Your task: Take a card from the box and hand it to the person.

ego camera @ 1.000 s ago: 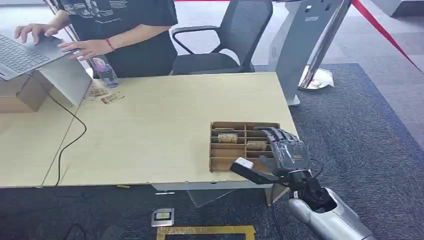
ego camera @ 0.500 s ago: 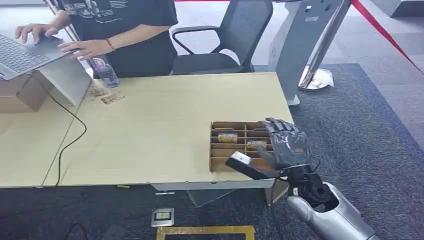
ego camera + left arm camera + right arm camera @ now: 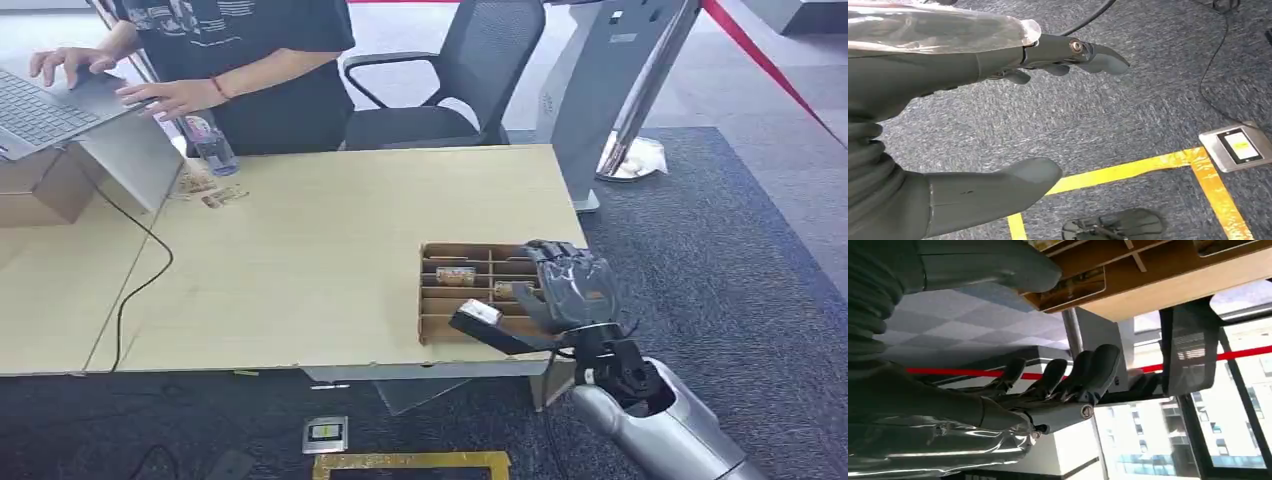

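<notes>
The wide pale wooden surface (image 3: 330,250) stands on blue-grey carpet (image 3: 740,280), with a person (image 3: 240,60) in a dark shirt at its far side, both of that person's hands on a laptop (image 3: 50,105) propped on a cardboard carton (image 3: 45,185). A black office chair (image 3: 450,75) stands just beside the person, and a silver stand (image 3: 610,90) rises off the far right corner of the surface. A black cable (image 3: 135,280) runs from the laptop across the wood to the near edge. A clear bottle (image 3: 208,140) stands near the person, with a few small cards (image 3: 215,192) lying loose just in front of it.

Near the front right corner of the surface sits the box (image 3: 470,255), a shallow cardboard tray split into compartments. A card (image 3: 455,276) lies in one of the left compartments; a second one in the cell to its right is partly hidden by the fingers.

The right robot hand (image 3: 560,300) hangs over the right side of the box, palm towards the box, fingers spread and slightly curled, thumb stretched out over the right-hand compartments. It holds nothing. In the right wrist view the thumb (image 3: 993,267) lies close to a card (image 3: 1075,287) in the box; whether it touches it I cannot tell.

The left robot hand (image 3: 973,120) hangs above the carpet, fingers (image 3: 1068,52) and thumb well apart, holding nothing. Below it run yellow floor tape (image 3: 1128,167) and a small floor socket plate (image 3: 1235,146).
</notes>
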Tool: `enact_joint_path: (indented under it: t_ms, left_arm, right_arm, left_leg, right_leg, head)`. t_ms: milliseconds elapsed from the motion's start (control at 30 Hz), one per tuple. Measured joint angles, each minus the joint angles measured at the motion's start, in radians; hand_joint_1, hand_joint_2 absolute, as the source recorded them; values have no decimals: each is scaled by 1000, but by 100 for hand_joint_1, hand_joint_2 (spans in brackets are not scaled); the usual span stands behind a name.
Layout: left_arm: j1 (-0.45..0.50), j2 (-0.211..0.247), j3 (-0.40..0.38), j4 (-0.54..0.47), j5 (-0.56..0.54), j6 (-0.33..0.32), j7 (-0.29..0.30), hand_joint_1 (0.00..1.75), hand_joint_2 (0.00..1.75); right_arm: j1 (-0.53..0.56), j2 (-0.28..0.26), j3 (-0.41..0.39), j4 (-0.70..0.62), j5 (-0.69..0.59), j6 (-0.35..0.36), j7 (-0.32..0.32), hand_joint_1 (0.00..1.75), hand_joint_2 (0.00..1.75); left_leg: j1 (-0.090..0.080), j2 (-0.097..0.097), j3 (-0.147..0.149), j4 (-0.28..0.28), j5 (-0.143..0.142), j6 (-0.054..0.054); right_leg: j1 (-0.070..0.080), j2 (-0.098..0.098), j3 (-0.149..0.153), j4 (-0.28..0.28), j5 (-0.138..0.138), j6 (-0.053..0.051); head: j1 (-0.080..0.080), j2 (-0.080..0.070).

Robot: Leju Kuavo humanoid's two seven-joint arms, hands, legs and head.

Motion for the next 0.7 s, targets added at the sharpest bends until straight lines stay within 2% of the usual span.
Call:
enact_joint_path:
  t_ms: [200,700]
  left_arm:
    - [-6,-3,-3,0,-6,-3,3,0,175]
    - [-11,-5,-19,0,-5,-6,7,0,175]
  right_arm:
    - [-63,2,0,79,0,-10,-6,54,175]
    - [-145,12,-2,253,14,-23,3,75,175]
  left_leg:
    - [0,0,0,0,0,0]
    - [0,0,0,0,0,0]
  right_leg:
    - [0,0,0,0,0,0]
    - [0,-1,0,0,0,0]
  head:
    - [0,0]
    - [0,0]
